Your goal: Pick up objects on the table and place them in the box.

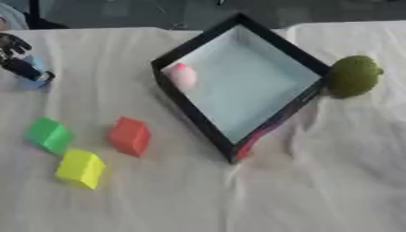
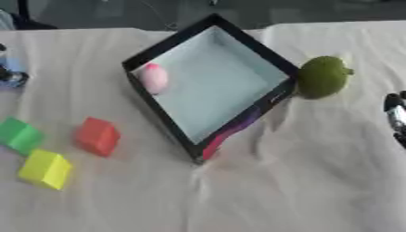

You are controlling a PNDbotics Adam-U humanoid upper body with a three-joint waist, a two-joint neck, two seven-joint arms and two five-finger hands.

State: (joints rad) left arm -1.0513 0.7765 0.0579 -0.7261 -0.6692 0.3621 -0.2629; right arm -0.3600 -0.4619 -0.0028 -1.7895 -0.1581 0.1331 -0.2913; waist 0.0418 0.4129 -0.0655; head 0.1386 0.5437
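The counter (image 1: 317, 181) is draped in a white cloth, soft and creased, with folds running out from the box's near corner. The box (image 1: 198, 122) is the biggest thing on it: a shallow square tray with thin black walls and a smooth pale blue-white floor, turned corner-on like a diamond and lying toward the far edge, a strip of red and purple showing on its near right wall. Inside, against the left corner, lies a small rounded pink object (image 1: 181, 75). Just outside the box's right corner, touching or nearly so, sits a dull green, roundish fruit (image 1: 353, 76). Near the left edge are three smooth, matte blocks: a red block (image 1: 130, 136), a yellow block (image 1: 80, 168) and a green block (image 1: 49, 134), close together. The left robot hand (image 1: 22, 63), black, shows at the far left corner with something blue beneath it; its fingers are spread open. The right robot hand (image 2: 396, 117) barely enters at the right edge; its state cannot be told.
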